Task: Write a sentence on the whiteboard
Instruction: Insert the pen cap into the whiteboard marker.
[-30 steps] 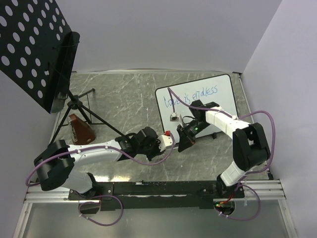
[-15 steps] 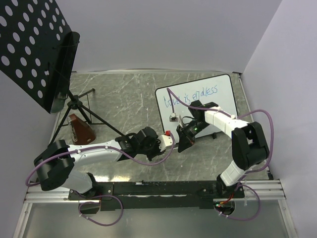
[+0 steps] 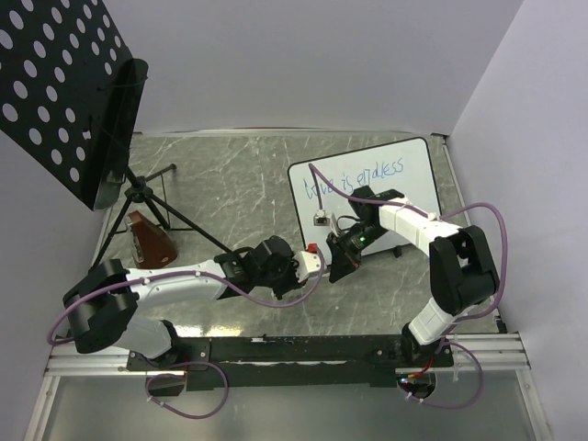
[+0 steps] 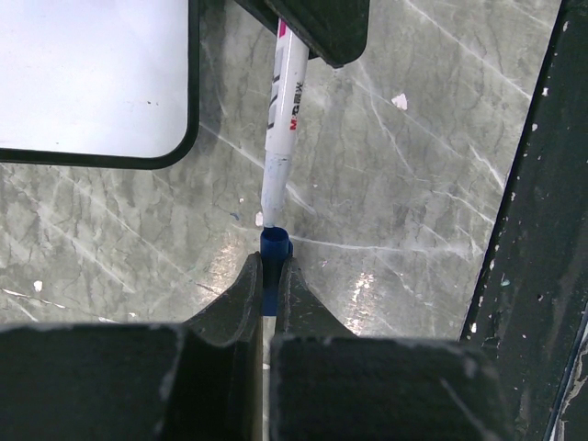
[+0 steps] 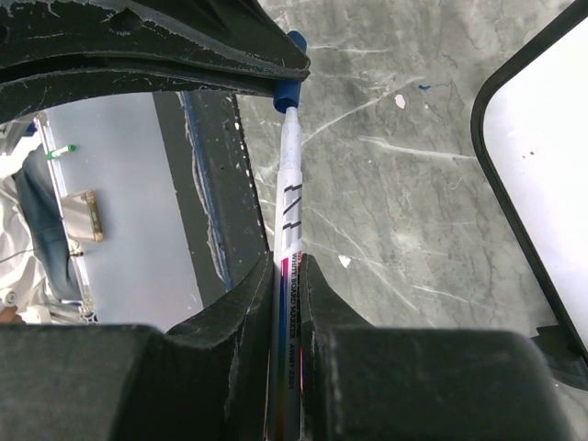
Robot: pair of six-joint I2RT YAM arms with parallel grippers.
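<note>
The sentence (image 3: 354, 177) stands finished in blue across the whiteboard (image 3: 415, 191). The board lies on the table (image 3: 230, 175) just beyond the right jaws and to their outer side, and only a blank corner of it shows beside either pair. The right jaws pinch the barrel of the marker (image 5: 289, 184). The left jaws face them tip to tip and are pressed on its blue cap (image 4: 273, 246). Held in one line like this, the two arms seem to be capping the pen, so the writing looks done. Whether the cap is fully seated cannot be told. Well away behind the left jaws stand a black perforated music stand (image 3: 55, 83) and a brown wedge-shaped object (image 3: 152, 241), neither in the way. Purple cables (image 3: 276, 299) loop near both wrists and are the only likely snag.
</note>
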